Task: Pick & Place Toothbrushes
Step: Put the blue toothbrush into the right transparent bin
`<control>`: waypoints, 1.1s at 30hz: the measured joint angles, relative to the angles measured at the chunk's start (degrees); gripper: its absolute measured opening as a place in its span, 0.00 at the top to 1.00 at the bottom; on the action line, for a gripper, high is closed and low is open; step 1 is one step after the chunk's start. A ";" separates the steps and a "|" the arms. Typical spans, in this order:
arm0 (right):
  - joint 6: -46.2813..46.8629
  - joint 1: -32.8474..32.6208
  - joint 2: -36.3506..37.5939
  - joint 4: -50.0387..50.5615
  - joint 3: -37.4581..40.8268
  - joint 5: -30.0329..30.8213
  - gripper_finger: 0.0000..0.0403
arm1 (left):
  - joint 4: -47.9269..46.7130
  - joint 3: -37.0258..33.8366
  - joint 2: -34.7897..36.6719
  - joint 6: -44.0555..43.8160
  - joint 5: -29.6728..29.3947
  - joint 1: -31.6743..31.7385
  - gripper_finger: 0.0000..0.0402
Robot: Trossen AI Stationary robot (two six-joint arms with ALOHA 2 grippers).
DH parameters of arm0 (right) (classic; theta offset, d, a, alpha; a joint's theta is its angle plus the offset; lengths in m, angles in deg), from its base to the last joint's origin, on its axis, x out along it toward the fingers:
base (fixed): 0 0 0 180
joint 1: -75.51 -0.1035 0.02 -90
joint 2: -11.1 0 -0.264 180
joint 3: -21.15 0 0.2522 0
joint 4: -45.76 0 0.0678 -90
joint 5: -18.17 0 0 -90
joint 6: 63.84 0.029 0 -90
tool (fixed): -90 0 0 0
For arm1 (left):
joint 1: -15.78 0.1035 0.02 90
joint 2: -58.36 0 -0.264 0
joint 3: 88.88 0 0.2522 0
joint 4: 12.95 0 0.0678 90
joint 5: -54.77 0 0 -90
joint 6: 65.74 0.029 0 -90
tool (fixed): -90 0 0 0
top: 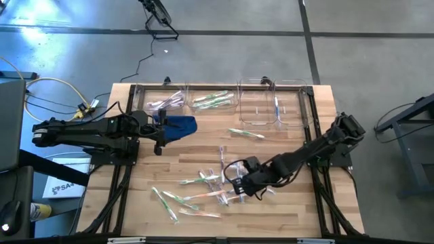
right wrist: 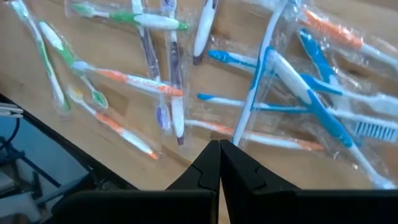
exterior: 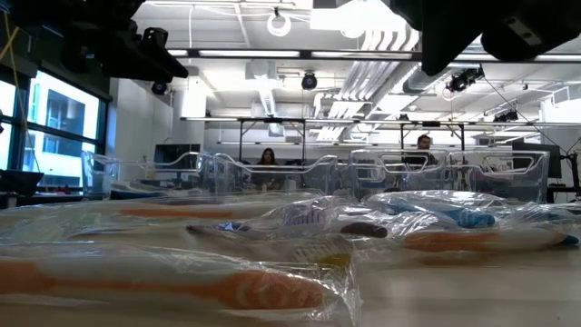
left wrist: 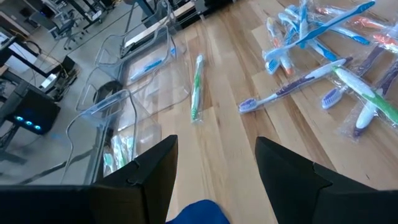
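Several wrapped toothbrushes [top: 203, 186] with green, orange, blue and purple handles lie scattered flat on the near middle of the wooden table [top: 291, 210]. In the low view, toothbrushes [exterior: 263, 291] fill the foreground. My right gripper [top: 234, 181] hangs shut just over the pile's right part, pointing steeply down. In its wrist view the closed gripper [right wrist: 219, 149] points at blue and orange toothbrushes [right wrist: 280, 74]. My left gripper [top: 161, 133] waits open at the table's left, beside a blue cloth [top: 180, 125]. The cloth [left wrist: 196, 211] shows low between its fingers; whether they touch it I cannot tell.
Clear plastic bins [top: 261, 112] line the far edge. The left bin holds purple brushes [top: 166, 103], the one beside it green ones [top: 213, 100], and a right one a blue brush [top: 276, 108]. A lone green toothbrush [top: 245, 133] lies before the bins. People sit in the room beyond.
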 joint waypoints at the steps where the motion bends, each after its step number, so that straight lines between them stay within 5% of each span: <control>1: -0.92 0.24 -0.02 -0.04 0.00 -0.02 0.99 | 0.00 -0.02 0.00 0.02 -0.01 0.00 0.48; 14: -10.32 1.23 -0.02 -0.47 0.00 1.64 0.98 | 0.00 0.00 0.00 0.02 -0.06 0.00 0.48; 26: -11.24 1.22 -0.02 -0.48 0.00 3.22 0.67 | -1.53 0.00 0.00 0.02 -0.11 0.00 0.48; 33: -11.24 1.22 -0.02 -0.46 0.00 2.37 0.59 | -3.27 0.03 0.00 0.02 -0.20 0.00 0.48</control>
